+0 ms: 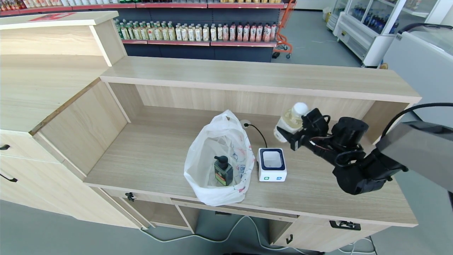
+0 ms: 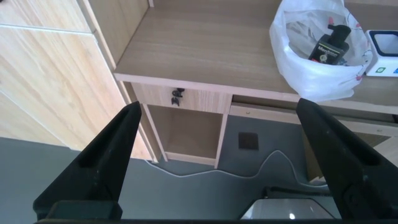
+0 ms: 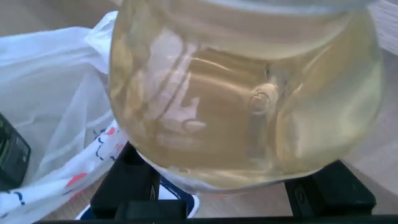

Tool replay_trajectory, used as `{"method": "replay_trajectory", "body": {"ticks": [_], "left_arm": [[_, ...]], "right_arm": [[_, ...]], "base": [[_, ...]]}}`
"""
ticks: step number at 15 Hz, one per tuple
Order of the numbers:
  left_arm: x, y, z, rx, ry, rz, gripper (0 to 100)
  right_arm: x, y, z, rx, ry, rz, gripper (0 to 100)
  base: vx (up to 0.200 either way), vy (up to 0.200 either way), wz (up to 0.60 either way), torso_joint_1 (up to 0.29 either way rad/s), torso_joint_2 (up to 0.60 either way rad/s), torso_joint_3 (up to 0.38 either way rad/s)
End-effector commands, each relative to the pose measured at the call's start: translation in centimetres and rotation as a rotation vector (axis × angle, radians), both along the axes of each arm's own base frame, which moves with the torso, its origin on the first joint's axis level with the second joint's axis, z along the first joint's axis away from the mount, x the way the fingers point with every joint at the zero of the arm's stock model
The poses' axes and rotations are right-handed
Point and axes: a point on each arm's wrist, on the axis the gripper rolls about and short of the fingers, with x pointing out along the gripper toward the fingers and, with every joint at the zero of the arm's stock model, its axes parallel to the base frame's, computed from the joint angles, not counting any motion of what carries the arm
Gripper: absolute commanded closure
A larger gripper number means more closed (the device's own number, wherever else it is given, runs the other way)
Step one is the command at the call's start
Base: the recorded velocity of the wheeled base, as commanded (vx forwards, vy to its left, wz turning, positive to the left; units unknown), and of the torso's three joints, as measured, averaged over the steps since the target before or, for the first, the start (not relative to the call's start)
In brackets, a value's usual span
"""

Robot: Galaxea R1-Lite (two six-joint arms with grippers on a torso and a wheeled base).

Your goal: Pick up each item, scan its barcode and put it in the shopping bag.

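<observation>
Hanging above the light wooden counter (image 1: 159, 152), a clear plastic bottle (image 1: 289, 122) of pale yellow drink with a white cap is pinched round its body by the right gripper (image 1: 295, 132), one finger pressed against each side. It is held tilted, cap toward the raised back ledge (image 1: 247, 101), just behind and to the right of the white box scanner (image 1: 271, 164) with its dark-framed window facing up. The tilt is judged to be there so the label can be turned toward that window; the scan step is judged in hand, bagging not yet done.

The white crinkled plastic shopping bag (image 1: 198, 156) is stood just left of the scanner, mouth propped open upward, so things can be dropped in from above. A black pump bottle (image 1: 223, 170) with a dark green label is already stood upright inside.

The left gripper (image 2: 217, 109) is parked off the counter's front edge, over the floor, fingers spread wide and nothing held, judged kept out of the way.

Open room: bare counter is left to the bag's left and to the scanner's right. Overhead room is open above scanner and bag. To be watched: the back ledge close behind the bottle, the black cable (image 1: 258, 132) run from scanner to the back, and the bag's soft rim, which could be caught and pulled over. The bag is set near the front edge.
</observation>
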Motion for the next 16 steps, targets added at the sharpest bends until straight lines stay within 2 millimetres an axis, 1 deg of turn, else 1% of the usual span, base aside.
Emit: {"method": "replay_trajectory", "body": {"ticks": [1, 2, 4, 6, 9, 10, 11, 13, 14, 15, 16], "left_arm": [[0.0, 0.0, 0.0, 0.0, 0.0, 0.0, 0], [0.0, 0.0, 0.0, 0.0, 0.001, 0.0, 0], [0.0, 0.0, 0.0, 0.0, 0.001, 0.0, 0], [0.0, 0.0, 0.0, 0.0, 0.001, 0.0, 0], [0.0, 0.0, 0.0, 0.0, 0.0, 0.0, 0], [0.0, 0.0, 0.0, 0.0, 0.0, 0.0, 0], [0.0, 0.0, 0.0, 0.0, 0.0, -0.001, 0], [0.0, 0.0, 0.0, 0.002, -0.002, 0.0, 0], [0.0, 0.0, 0.1, 0.002, -0.003, -0.001, 0], [0.0, 0.0, 0.0, 0.002, -0.002, -0.001, 0], [0.0, 0.0, 0.0, 0.002, -0.002, -0.001, 0]], "right_arm": [[-4.2, -0.2, 5.6, 0.206, 0.131, -0.131, 100], [-5.0, -0.3, 6.1, 0.26, 0.189, -0.148, 100], [-5.6, -0.6, 6.2, 0.287, 0.222, -0.153, 100], [-5.7, -0.8, 6.0, 0.285, 0.23, -0.154, 100], [-5.4, 0.0, 6.0, 0.291, 0.237, -0.133, 100], [-5.1, 0.5, 5.7, 0.297, 0.248, -0.119, 100], [-4.7, 1.3, 5.5, 0.307, 0.258, -0.101, 100], [-3.0, 2.4, 4.0, 0.299, 0.284, -0.076, 100], [-2.5, 2.9, 3.6, 0.296, 0.286, -0.069, 100], [-1.3, 4.3, 2.4, 0.285, 0.304, -0.029, 100], [-0.8, 5.2, 1.9, 0.276, 0.323, -0.007, 100]], "base": [[0.0, 0.0, 0.0, 0.0, 0.0, 0.0], [0.0, 0.0, 0.0, 0.0, 0.0, 0.0], [0.0, 0.0, 0.0, 0.0, 0.0, 0.0], [0.0, 0.2, 0.0, 0.002, 0.01, 0.005], [0.0, 0.2, 0.0, 0.006, 0.0, 0.002], [0.0, 0.2, 0.0, 0.012, 0.0, -0.002], [0.0, 0.0, 0.0, 0.0, 0.0, 0.0], [0.0, 0.0, 0.0, 0.0, 0.0, 0.0], [0.0, 0.0, 0.0, 0.0, 0.0, 0.0], [0.0, 0.0, 0.0, 0.0, 0.0, 0.0], [0.0, 0.0, 0.0, 0.0, 0.0, 0.0]]}}
